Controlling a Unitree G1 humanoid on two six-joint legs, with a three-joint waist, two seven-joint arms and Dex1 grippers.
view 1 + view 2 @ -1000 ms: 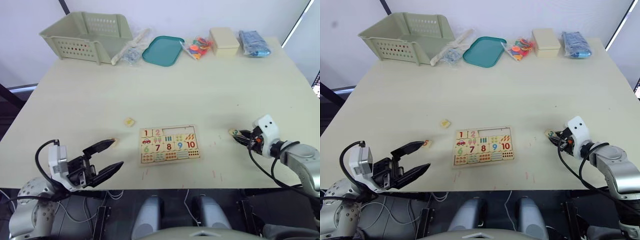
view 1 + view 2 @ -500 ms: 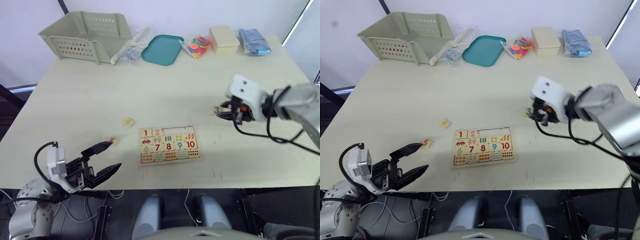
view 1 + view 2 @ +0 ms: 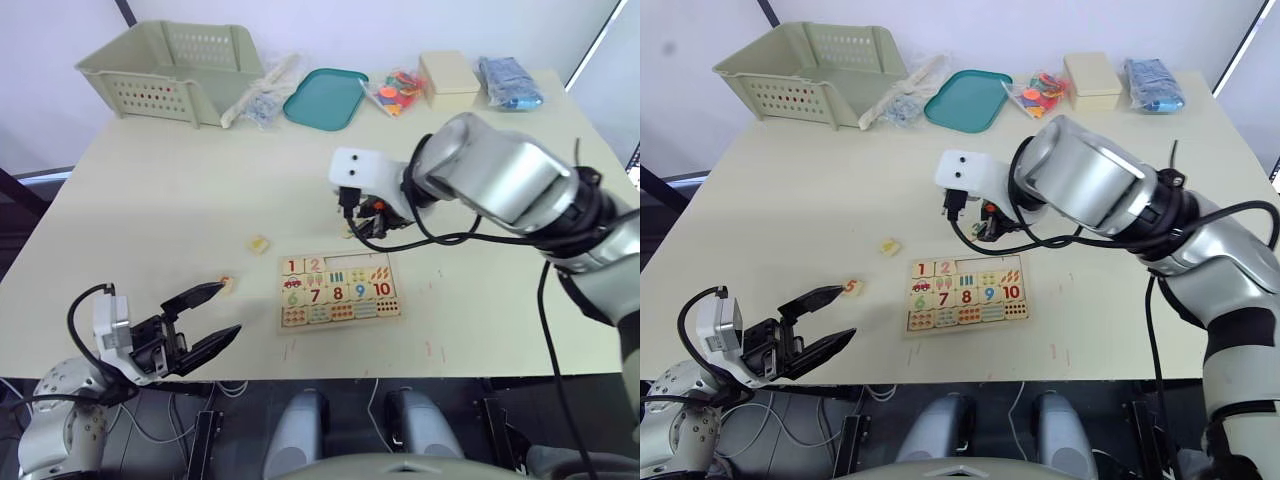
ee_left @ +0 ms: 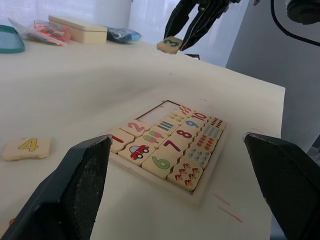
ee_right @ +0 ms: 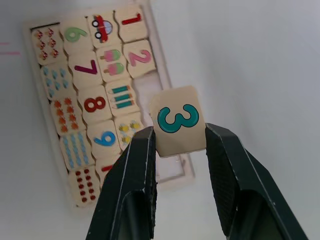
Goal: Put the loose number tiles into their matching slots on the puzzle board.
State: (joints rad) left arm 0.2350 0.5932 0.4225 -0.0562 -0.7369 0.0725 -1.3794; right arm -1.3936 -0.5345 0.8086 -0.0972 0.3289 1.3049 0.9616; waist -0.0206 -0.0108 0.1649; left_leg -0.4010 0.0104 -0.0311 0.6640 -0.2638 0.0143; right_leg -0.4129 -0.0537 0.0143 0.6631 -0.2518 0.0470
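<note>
The puzzle board (image 3: 338, 290) lies flat near the table's front, with tiles 1 and 2 seated in its top row and empty slots beside them. My right gripper (image 5: 179, 131) is shut on a loose tile printed with a teal 3 (image 5: 178, 121), held in the air over the board's far edge (image 3: 347, 232). Tile 4 (image 3: 259, 243) lies on the table to the board's left and farther back. Tile 5 (image 3: 228, 284) lies just left of the board. My left gripper (image 3: 228, 308) is open and empty, low at the front left, its upper fingertip close to tile 5.
Along the far edge stand a green basket (image 3: 175, 70), a clear bag (image 3: 262, 100), a teal tray (image 3: 325, 98), a bag of bright plastic pieces (image 3: 395, 92), a cream box (image 3: 448, 78) and a blue bag (image 3: 508, 82).
My right arm has swung from the table's front right, leftward and up, carrying tile 3 to above the board's far edge. The left gripper has stayed put.
</note>
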